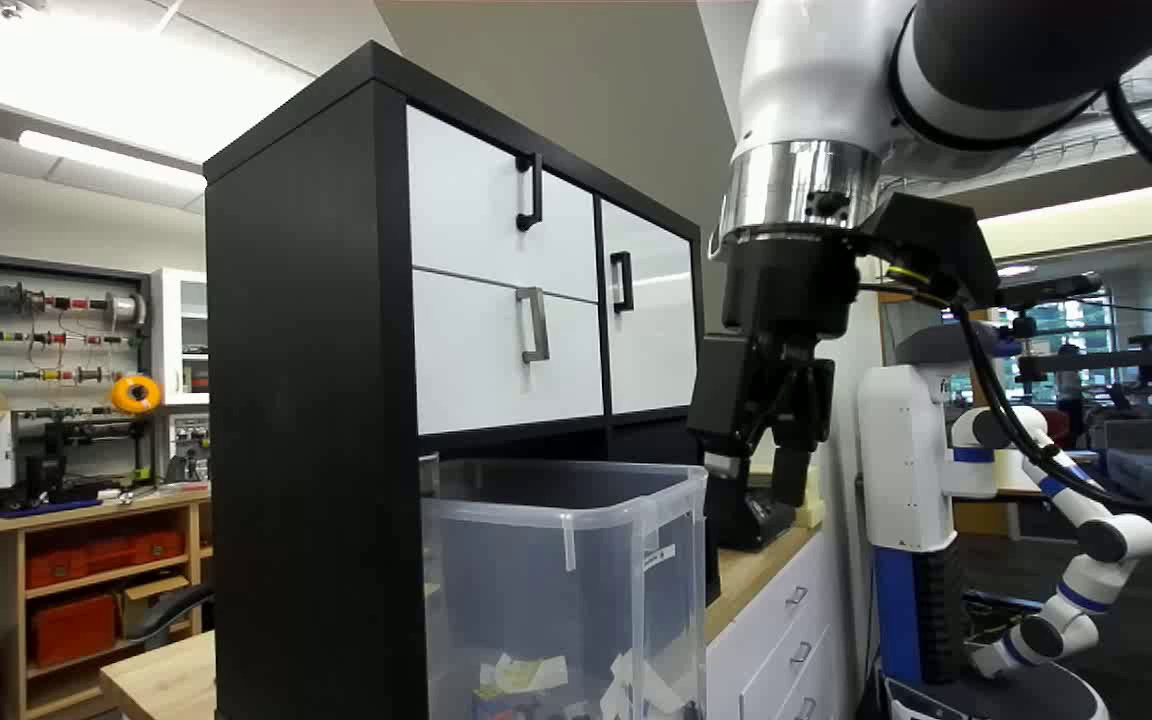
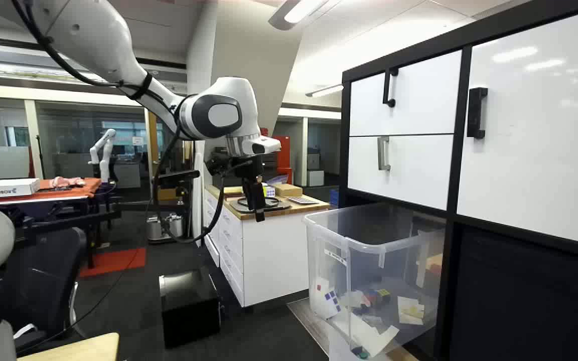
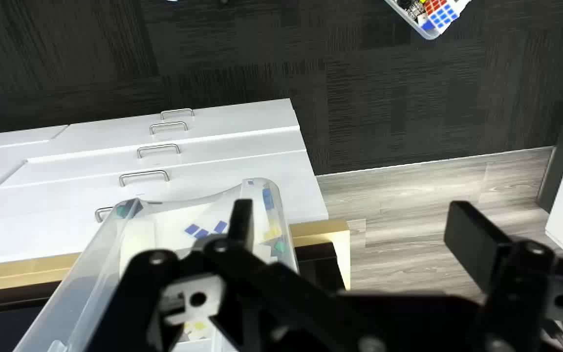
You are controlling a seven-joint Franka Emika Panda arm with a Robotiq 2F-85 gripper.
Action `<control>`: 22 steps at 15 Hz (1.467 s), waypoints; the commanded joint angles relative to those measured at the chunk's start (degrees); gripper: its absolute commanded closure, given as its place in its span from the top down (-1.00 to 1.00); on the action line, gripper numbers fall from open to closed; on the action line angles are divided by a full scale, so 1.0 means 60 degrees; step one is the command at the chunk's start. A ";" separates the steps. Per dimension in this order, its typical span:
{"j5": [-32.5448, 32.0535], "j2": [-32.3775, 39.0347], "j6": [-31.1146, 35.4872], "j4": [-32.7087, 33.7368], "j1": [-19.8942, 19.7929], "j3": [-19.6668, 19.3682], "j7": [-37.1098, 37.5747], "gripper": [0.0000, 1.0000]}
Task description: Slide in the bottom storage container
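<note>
The bottom storage container is a large clear plastic bin (image 1: 546, 560) with a thick rim and pale papers and small coloured pieces inside. It sticks out from under the white-fronted drawers of the black cabinet (image 1: 296, 400), and shows as the bin (image 2: 329, 265) in an exterior view. My gripper (image 1: 758, 490) hangs fingers down in front of the bin, apart from it, near rim height. The gripper (image 2: 258, 213) is empty. In the wrist view the fingers of my gripper (image 3: 352, 215) are wide apart; the left finger covers part of the bin (image 3: 86, 288). The bin's back is hidden in the cabinet.
White drawers (image 2: 399, 170) with handles sit above the bin. A white drawer unit (image 2: 274, 265) with a wooden top and small items stands beyond it. A black box (image 2: 188, 311) is on the floor. The same clear bin (image 3: 425, 29) shows in the wrist view.
</note>
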 commanded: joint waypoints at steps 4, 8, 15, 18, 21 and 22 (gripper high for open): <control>-0.0059 0.0009 -0.0020 0.0012 0.0173 -0.0170 0.0036 1.00; -0.0059 0.0009 -0.0020 0.0012 0.0173 -0.0170 0.0036 1.00; -0.0116 0.0179 0.0258 -0.0007 0.0178 -0.0275 -0.0393 1.00; -0.0035 0.0310 0.0658 -0.0047 0.0157 -0.0504 -0.1056 1.00; 0.0049 0.0502 0.1335 -0.0140 0.0103 -0.0817 -0.1684 1.00; 0.0065 0.0562 0.1550 -0.0173 0.0080 -0.0929 -0.1845 1.00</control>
